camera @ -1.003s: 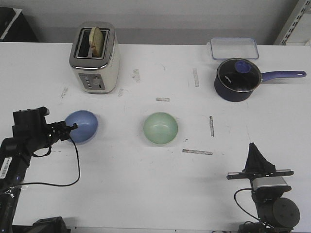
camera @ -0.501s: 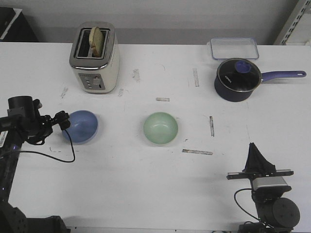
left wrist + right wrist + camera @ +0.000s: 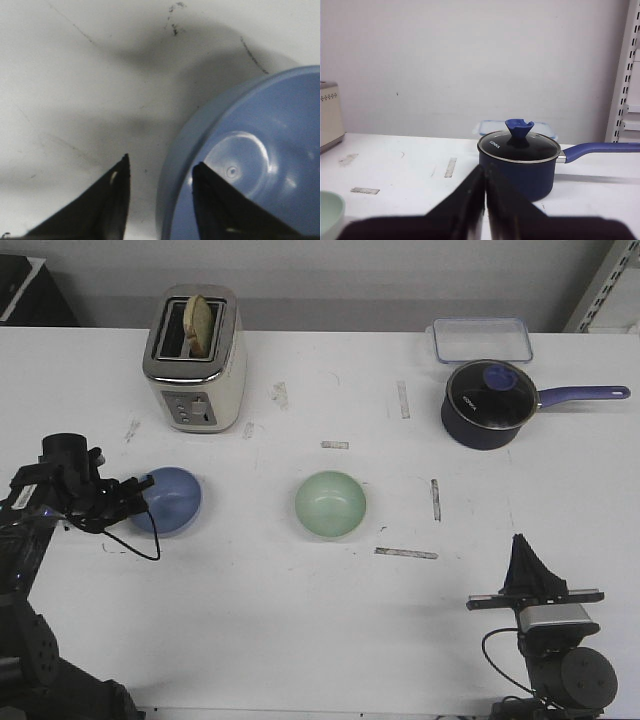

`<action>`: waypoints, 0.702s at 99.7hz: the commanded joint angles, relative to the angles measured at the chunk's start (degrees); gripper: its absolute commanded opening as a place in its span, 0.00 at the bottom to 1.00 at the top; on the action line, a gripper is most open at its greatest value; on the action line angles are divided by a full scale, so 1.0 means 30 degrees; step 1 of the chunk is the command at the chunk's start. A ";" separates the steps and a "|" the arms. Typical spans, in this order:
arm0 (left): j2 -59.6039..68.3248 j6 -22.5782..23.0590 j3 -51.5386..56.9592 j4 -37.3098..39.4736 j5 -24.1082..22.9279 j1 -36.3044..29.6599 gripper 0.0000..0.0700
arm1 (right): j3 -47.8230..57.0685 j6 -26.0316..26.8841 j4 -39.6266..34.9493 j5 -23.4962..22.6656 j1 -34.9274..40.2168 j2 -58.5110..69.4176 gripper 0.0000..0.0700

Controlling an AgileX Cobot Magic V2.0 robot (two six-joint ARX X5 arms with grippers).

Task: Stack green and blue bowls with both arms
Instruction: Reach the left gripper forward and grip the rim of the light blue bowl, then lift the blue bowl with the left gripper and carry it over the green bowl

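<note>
One readable text only: white brand lettering "KONKA" stood on the glass lid (image 3: 519, 145) of the dark blue long-handled saucepan (image 3: 517, 172), near the lid's rim, seen in the right wrist view. In the front view the same lid (image 3: 487, 394) showed no legible print. Nothing else could be read.

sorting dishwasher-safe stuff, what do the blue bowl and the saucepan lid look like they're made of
Blue bowl: probably plastic, smooth and semi-glossy; the left wrist view shows a soft highlight and a small moulding dot at its centre.
Saucepan lid: likely glass, since it looks dark and see-through with a thin metal rim; its blue knob looks like plastic or silicone, though I can't tell which.
</note>
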 commanded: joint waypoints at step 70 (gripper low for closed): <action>0.0648 -0.2047 0.5209 -0.2426 0.0095 -0.3934 0.00 | 0.0044 0.0240 0.0255 0.0007 0.0022 -0.0022 0.00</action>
